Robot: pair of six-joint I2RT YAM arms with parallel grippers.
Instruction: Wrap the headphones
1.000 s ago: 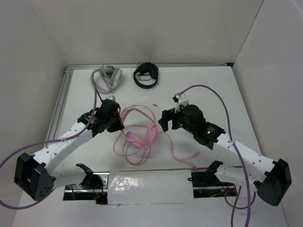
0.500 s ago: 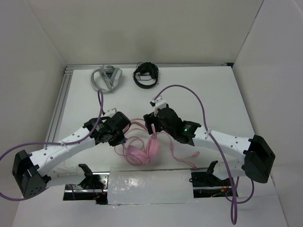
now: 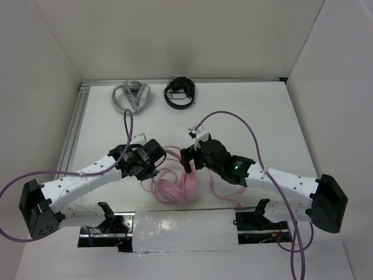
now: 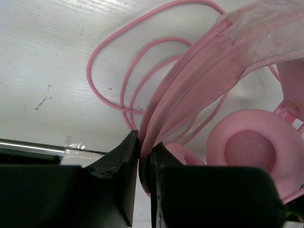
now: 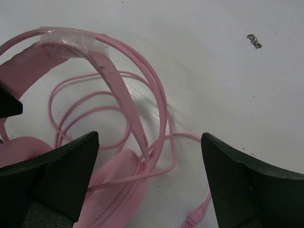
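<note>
Pink padded over-ear headphones (image 3: pixel 173 188) are found pinched by the thin headband (image 4: pixel 199 61) between the nearly closed left gripper (image 4: pixel 145 142) fingers. The right gripper (image 5: pixel 149 156) is spread wide, empty, the headband below and between its fingers. The loose thin pink cable (image 4: pixel 88 71) should be taken near the plug (image 5: pixel 195 218), wound evenly.

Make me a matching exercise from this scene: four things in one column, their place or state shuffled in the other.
1 pink headphones
2 grey headphones
3 black headphones
4 right gripper

A open
B at the back, leftmost
C pinched by left gripper
D at the back, right of the grey pair

Pairs: 1-C, 2-B, 3-D, 4-A
</note>
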